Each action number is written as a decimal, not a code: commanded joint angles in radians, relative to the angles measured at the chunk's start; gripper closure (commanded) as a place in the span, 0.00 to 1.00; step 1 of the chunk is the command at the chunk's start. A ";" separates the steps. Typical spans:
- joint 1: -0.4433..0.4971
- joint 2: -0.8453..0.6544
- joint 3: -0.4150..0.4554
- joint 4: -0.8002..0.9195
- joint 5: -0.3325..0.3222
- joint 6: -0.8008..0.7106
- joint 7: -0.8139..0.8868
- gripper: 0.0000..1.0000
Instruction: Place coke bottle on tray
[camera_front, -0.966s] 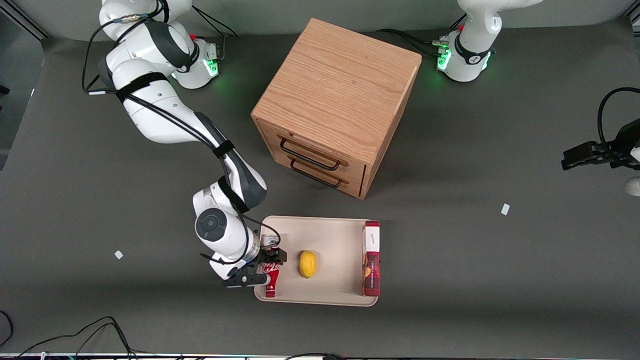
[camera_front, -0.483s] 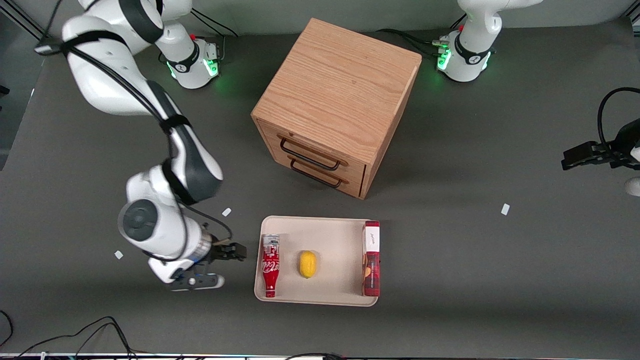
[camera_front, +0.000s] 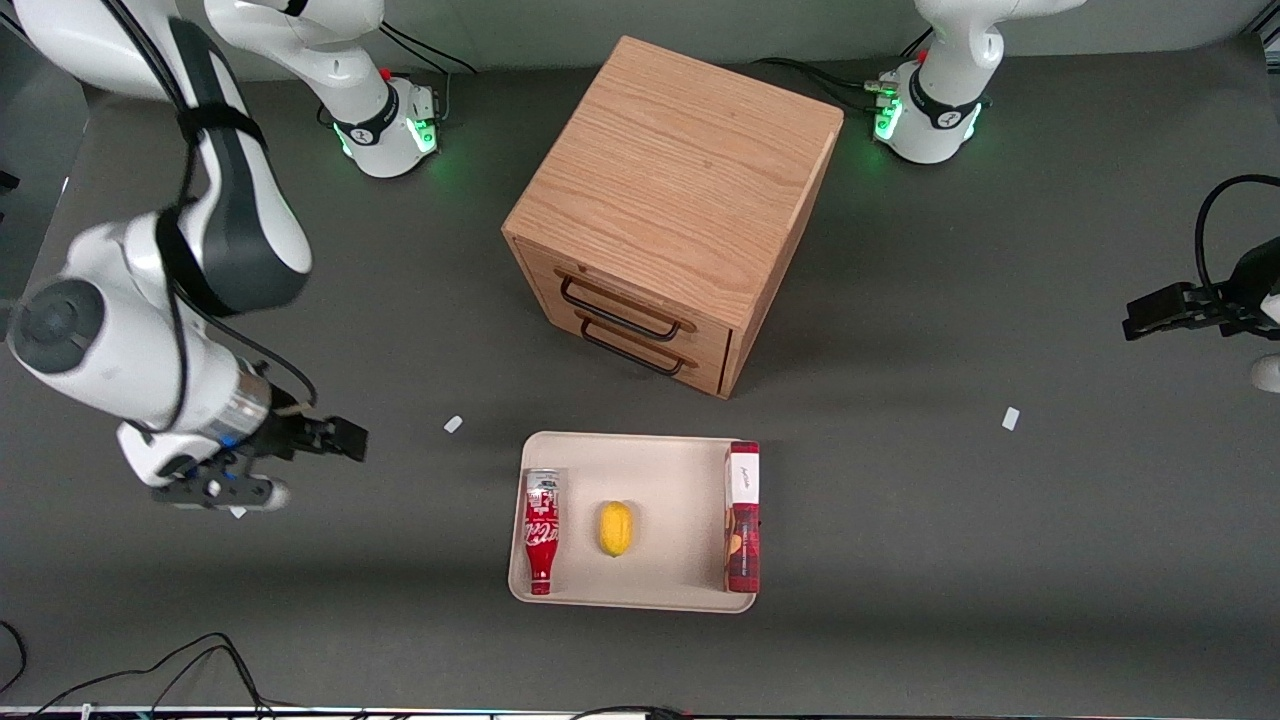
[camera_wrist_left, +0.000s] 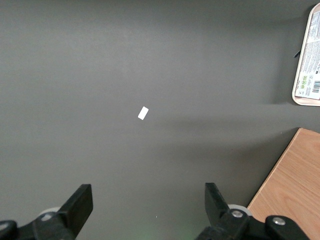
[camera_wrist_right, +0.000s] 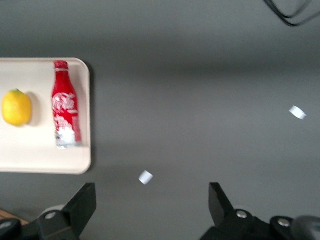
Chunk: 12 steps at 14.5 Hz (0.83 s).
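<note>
With the coke bottle (camera_front: 541, 531) lying flat in the tray (camera_front: 668, 470), the gripper (camera_front: 300, 465) hangs w/ fingers spread wide, holding nothing.
Bottle sits along tray rim nearest working arm's end, beside lemon (camera_front: 615, 528); red box (camera_front: 742, 516) along rim toward parked arm's end. Tray near desk's front edge; gripper well apart.

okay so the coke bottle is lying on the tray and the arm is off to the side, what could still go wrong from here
Two modest risks. The coke bottle lies on its side right along the tray's low rim, at the working arm's end; being round, it might roll if the tray is bumped, toward the lemon or against the rim. The gripper hangs open above bare table, apart from the tray, so any sweep toward the tray would meet the bottle first.
</note>
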<state>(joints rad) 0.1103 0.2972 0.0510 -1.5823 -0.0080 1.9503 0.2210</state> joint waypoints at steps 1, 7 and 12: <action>0.006 -0.243 -0.049 -0.253 0.034 0.015 -0.052 0.00; 0.002 -0.467 -0.082 -0.340 0.033 -0.154 -0.063 0.00; 0.011 -0.451 -0.098 -0.248 0.025 -0.258 -0.063 0.00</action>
<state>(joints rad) 0.1101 -0.1705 -0.0270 -1.8674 -0.0042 1.7200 0.1851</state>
